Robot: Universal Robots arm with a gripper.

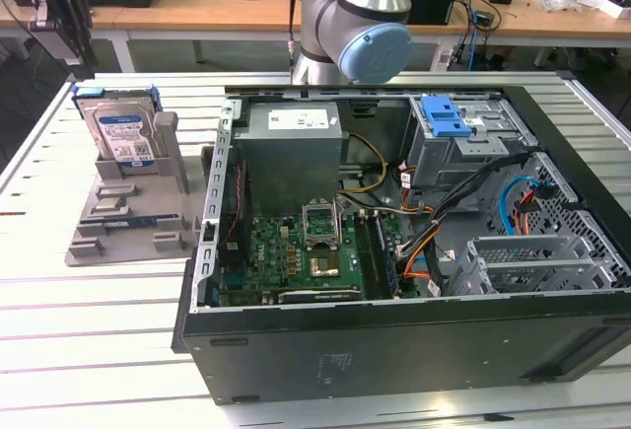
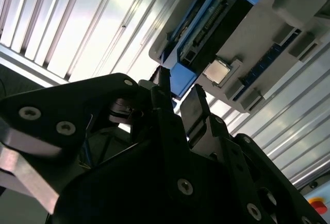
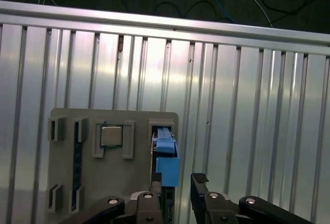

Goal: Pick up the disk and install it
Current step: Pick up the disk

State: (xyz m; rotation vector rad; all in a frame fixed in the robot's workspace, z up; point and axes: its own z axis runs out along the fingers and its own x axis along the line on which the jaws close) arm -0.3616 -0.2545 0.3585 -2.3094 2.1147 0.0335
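The slatted tabletop (image 1: 99,350) is mostly taken up by the open PC case (image 1: 394,350). The grey holder (image 1: 128,222) sits beside the case, near the tabletop's far corner on the exterior view's left. The disk (image 1: 123,133) stands on edge in a slot of that holder, label showing, so it's nowhere near the case's bays yet. The gripper (image 1: 61,10) hangs just by its top edge. In the first wrist view the jaws are spread, one finger (image 3: 198,183) on each side of the blue carrier bracket (image 3: 166,159). They span the disk's thin side, and its long edge runs straight away from them. Can't tell if either finger touches; I'd guess not.
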